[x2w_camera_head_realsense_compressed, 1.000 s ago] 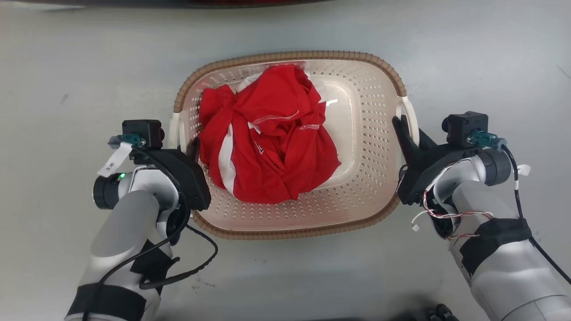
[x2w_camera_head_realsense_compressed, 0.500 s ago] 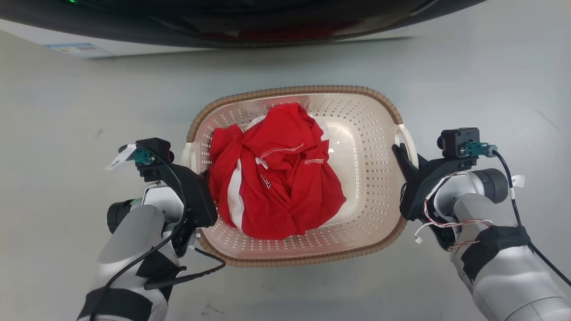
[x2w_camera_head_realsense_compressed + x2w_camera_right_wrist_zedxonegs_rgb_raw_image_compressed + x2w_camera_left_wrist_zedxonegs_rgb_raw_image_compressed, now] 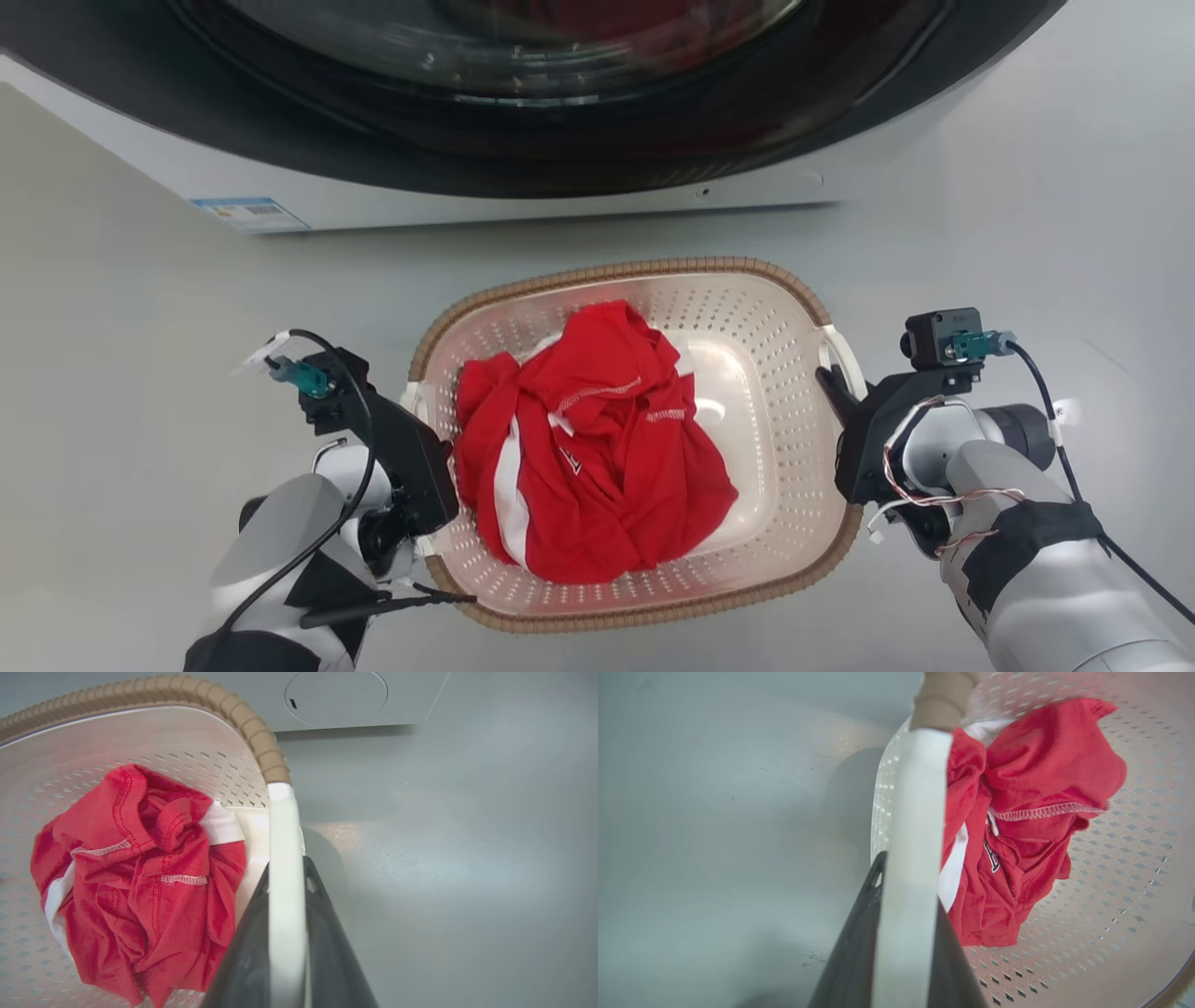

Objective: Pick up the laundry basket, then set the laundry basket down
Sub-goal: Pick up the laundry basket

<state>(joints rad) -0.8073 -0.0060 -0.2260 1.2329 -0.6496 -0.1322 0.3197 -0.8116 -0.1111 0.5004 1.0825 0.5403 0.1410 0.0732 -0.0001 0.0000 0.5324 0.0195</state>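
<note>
The laundry basket [image 3: 618, 272], cream-white and perforated with a brown woven-look rim, sits in the middle of the head view with a crumpled red and white garment [image 3: 593, 448] inside. My left gripper [image 3: 422, 403] is shut on the basket's left white loop handle [image 3: 915, 812], its dark fingers on either side of the strap [image 3: 906, 882]. My right gripper [image 3: 834, 381] is shut on the right loop handle [image 3: 282, 849], clamping it between its fingers [image 3: 286, 868]. The garment [image 3: 1017, 812] [image 3: 140, 877] lies loose against the basket's holed wall. A soft shadow lies on the floor beside each handle.
A white washing machine [image 3: 523, 201] with a dark round door [image 3: 560, 93] stands just beyond the basket's far rim; its front panel also appears in the right wrist view [image 3: 336, 695]. Smooth grey floor [image 3: 140, 373] surrounds the basket on all sides.
The head camera has shifted, so the basket and arms sit lower in the picture and the washing machine has come into view. Both grippers have kept their hold on the handles.
</note>
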